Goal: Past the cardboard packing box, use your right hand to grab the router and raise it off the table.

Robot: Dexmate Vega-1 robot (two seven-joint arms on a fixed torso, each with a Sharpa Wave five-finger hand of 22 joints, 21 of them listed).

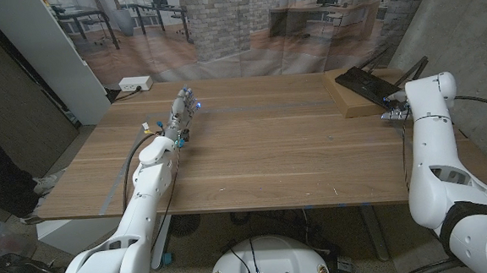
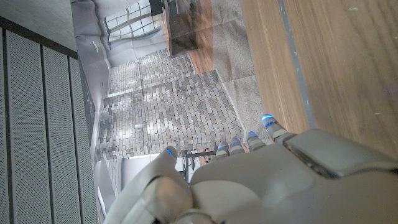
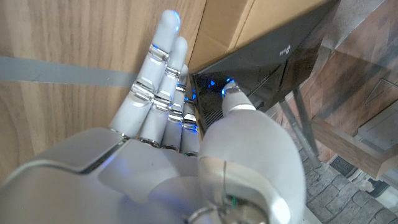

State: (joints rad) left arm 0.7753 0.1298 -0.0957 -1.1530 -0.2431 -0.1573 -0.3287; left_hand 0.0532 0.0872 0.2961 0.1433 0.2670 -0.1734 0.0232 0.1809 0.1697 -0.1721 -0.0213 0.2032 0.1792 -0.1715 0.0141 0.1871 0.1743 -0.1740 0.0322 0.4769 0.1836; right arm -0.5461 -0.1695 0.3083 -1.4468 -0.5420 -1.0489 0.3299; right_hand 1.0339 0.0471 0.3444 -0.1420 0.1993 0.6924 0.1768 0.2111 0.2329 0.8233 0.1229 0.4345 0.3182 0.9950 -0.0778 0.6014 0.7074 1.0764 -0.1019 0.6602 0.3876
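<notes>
Right wrist view: right hand point(image 3: 186, 143) closing on router point(image 3: 261, 68) edge atop cardboard box point(image 3: 242, 25); closing prematurely risked shoving it away.

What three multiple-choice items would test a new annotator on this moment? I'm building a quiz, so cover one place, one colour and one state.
1. Where does the router lie?
A. on the cardboard box at the table's far right corner
B. at the table's middle
C. beside the left hand

2. What colour is the router?
A. white
B. black
C. red

3. How is the right hand?
A. lifting the router clear
B. fingers and thumb closing on the router's edge
C. curled at the near edge

Key: 1 A, the head view shows it atop the box. 2 B, its casing is black in the head and right wrist views. 3 B, the right wrist view shows fingers and thumb closing, the router lying on the box.
</notes>
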